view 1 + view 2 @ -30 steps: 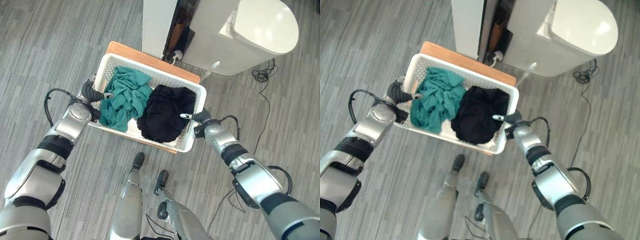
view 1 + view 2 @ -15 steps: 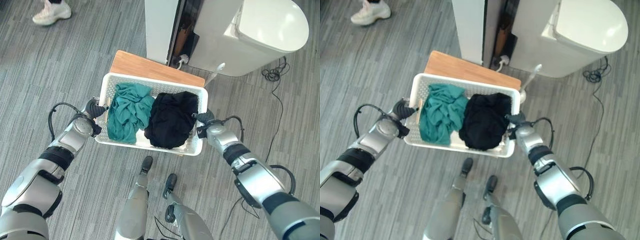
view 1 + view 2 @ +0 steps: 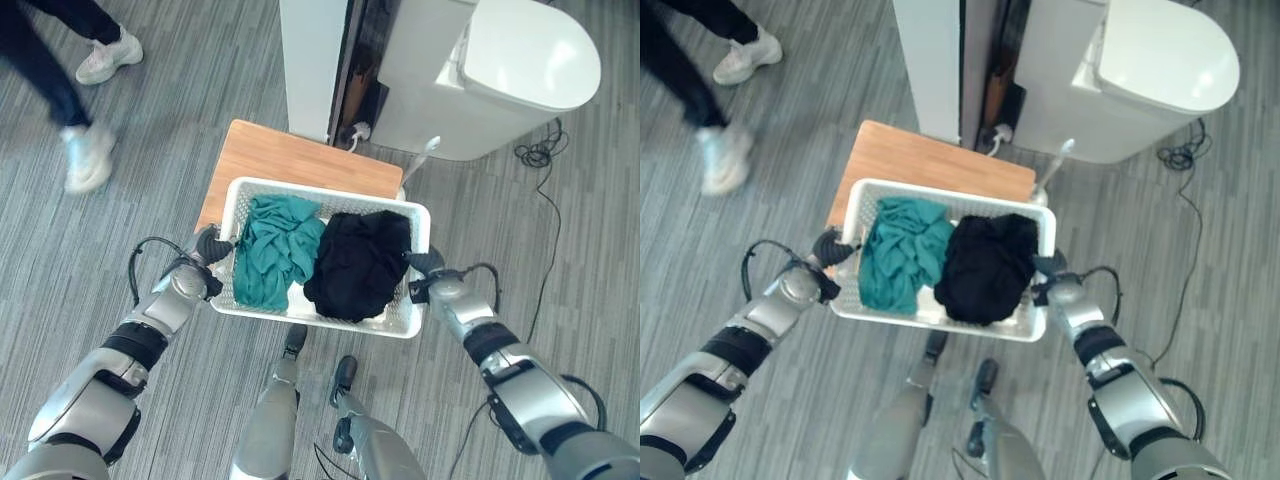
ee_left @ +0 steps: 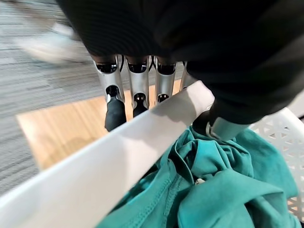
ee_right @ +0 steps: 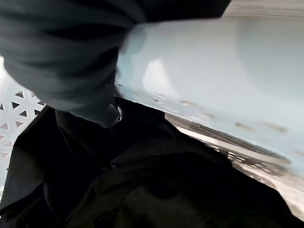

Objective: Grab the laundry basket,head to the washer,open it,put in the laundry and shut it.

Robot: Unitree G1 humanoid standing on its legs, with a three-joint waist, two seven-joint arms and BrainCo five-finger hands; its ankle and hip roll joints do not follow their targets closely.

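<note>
White perforated laundry basket [image 3: 414,322], held between both hands above a wooden surface [image 3: 290,160]. Contents: teal garment [image 3: 275,248] on the left, black garment [image 3: 362,262] on the right. Left hand [image 3: 205,248]: fingers [image 4: 138,90] and thumb pinch the rim. Right hand [image 3: 428,272]: at opposite rim, fingers closed on it. White toilet-like appliance [image 3: 500,75] beyond. Person's legs [image 3: 60,90] upper left.

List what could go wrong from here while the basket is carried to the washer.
1. The laundry basket hangs by its end rims alone, left hand and right hand; a slipping rim would tip it.
2. The black clothing is heaped near rim height and might spill.
3. A person's shoe is close by on the robot's left, and the wooden table stands ahead; either could be bumped.
</note>
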